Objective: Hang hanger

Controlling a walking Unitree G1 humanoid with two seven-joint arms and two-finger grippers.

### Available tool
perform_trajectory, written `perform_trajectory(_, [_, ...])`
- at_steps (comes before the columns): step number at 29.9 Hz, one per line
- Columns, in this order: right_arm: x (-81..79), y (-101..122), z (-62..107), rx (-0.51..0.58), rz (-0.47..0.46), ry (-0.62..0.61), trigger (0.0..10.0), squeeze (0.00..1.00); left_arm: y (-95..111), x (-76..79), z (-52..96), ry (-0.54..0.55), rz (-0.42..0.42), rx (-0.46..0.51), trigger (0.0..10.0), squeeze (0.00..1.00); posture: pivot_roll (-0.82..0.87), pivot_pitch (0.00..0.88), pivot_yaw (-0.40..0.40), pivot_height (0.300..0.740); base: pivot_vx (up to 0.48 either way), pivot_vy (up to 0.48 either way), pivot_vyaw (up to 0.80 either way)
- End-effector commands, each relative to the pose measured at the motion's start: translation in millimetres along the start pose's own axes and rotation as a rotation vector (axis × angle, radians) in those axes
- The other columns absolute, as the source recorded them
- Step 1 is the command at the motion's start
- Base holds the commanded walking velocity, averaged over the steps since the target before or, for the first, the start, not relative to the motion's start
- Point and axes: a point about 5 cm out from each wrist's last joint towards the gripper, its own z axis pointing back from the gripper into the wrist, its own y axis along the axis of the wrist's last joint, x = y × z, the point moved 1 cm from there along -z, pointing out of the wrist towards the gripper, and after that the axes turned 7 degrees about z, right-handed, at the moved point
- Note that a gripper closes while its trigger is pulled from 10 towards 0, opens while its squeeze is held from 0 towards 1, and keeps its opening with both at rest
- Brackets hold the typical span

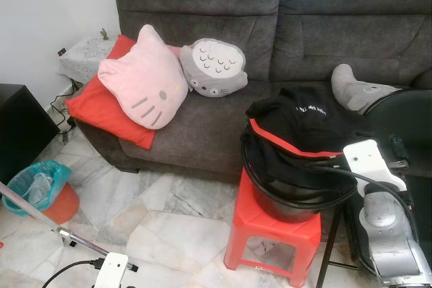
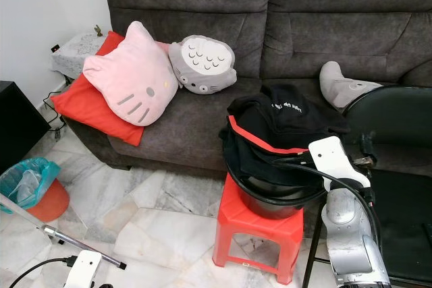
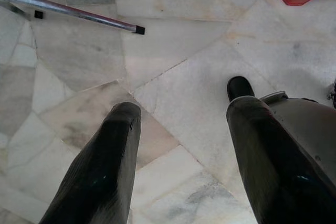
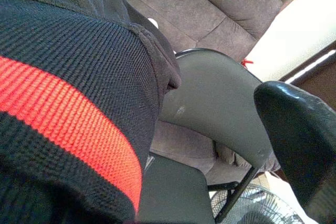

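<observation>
Jaws of your left gripper (image 3: 184,109) stand wide above the marble floor (image 3: 199,35). The right gripper (image 1: 371,151) touches the soft black red-striped garment (image 1: 304,123); I cannot tell its opening. Probably the hanger hides there: light, stiff, best taken at its neck.

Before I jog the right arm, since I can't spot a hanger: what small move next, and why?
Probably ease the right gripper back a little from the black garment heaped in the black tub on the red stool. The wrist view is pressed against its red stripe, so no hanger is visible.
</observation>
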Motion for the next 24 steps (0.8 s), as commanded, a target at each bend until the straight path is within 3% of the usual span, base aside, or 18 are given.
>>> perform_trajectory(1, [0.2,8.5,-0.4,0.037,-0.018,-0.001,0.0,0.00,-1.4,-3.0,0.6,0.012,-0.022,-0.005,10.0,0.00,-0.08,0.000,0.091,0.740,0.000,0.000,0.00])
perform_trajectory(24, [-8.1,9.6,2.0,0.044,-0.041,0.037,0.0,0.00,-1.6,-3.3,0.7,0.012,-0.027,-0.006,10.0,0.00,-0.07,0.000,0.091,0.740,0.000,0.000,0.00])
